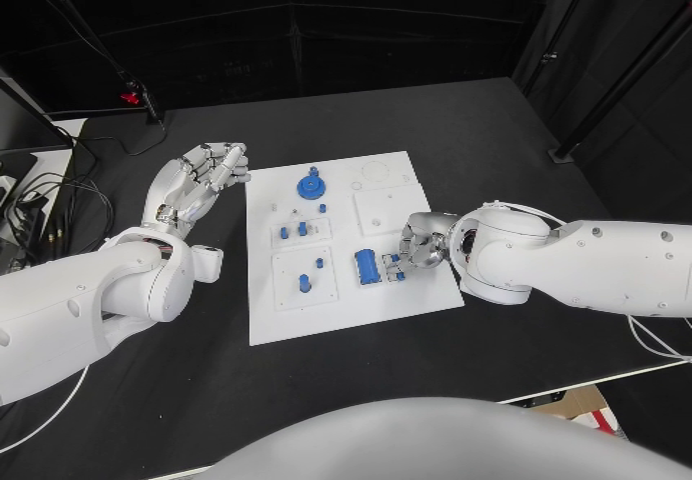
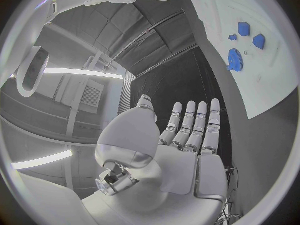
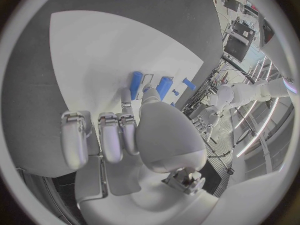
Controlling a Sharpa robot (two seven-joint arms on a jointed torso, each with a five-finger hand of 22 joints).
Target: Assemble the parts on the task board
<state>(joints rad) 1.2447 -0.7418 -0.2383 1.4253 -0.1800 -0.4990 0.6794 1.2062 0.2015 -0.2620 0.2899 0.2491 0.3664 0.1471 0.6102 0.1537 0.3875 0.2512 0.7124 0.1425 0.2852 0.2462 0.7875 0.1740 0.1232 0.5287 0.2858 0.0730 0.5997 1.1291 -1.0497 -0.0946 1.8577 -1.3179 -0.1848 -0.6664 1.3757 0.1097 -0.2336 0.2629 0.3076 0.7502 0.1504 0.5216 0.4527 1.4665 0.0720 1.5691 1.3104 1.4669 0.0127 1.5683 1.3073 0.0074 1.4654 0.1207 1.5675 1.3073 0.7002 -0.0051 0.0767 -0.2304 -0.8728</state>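
The task board (image 1: 346, 310) lay flat in the middle of the black bench (image 1: 476, 130). Small blue parts sat on it: a round blue gear (image 1: 312, 186) near the far side, some tiny blue pegs (image 1: 293, 231) in the middle, and a bigger blue cylinder (image 1: 368, 266) near the right hand (image 1: 420, 243).

The parts looked small, hard and light, like plastic. They were likely smooth, so they could slip or roll if they were squeezed badly. The blue cylinder would be best held around its sides, across the middle. The gear looked best picked up by its rim or by the raised bit on top. The pegs were so small that only the tips of the fingers could pinch them.

The left hand (image 1: 199, 180) was held up beside the board. It held nothing, and its fingers (image 2: 195, 122) were straight and a little apart. The right hand was low over the board, just beside the blue cylinder. Its fingers (image 3: 100, 135) were curled down. I could not tell if they gripped a part, because the hand hid its own fingertips.

The holes where the parts must go were hard to see. The pale shapes at the far end of the board were too faint to make out.
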